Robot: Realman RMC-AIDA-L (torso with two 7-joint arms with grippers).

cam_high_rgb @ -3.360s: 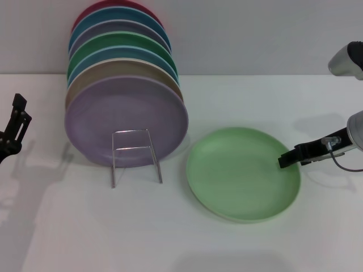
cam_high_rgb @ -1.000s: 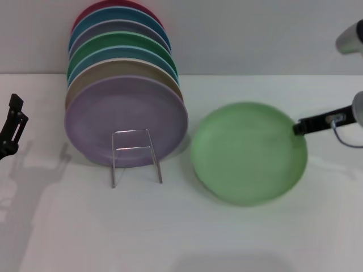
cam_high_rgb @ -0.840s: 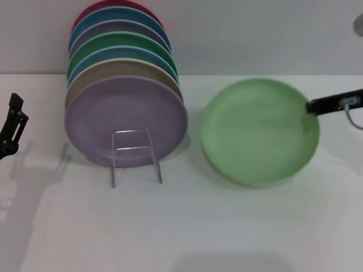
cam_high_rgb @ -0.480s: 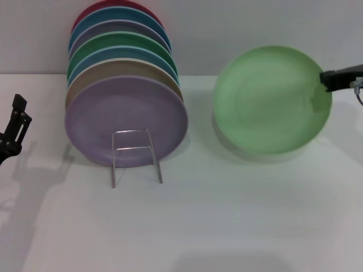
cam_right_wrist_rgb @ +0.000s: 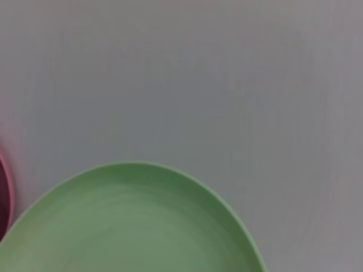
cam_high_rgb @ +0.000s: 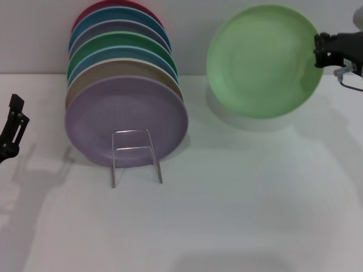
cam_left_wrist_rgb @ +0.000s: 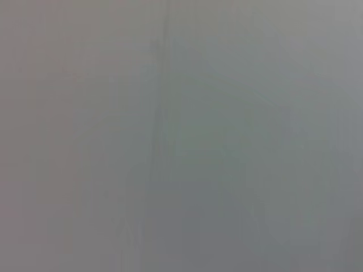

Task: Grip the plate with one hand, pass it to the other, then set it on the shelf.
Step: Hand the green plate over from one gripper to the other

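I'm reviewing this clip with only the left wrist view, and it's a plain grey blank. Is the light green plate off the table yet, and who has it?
Observer: Yes. The plate is lifted clear of the table, tilted up with its face toward the head camera, and the right gripper is clamped on its edge.
Operator: Where is the left gripper?
Observer: The left gripper is low at the robot's far left, apart from the plate and holding nothing.
Operator: Is there room on the shelf?
Observer: The shelf has its front wire loop bare; a row of upright plates fills it behind, the lilac plate frontmost.
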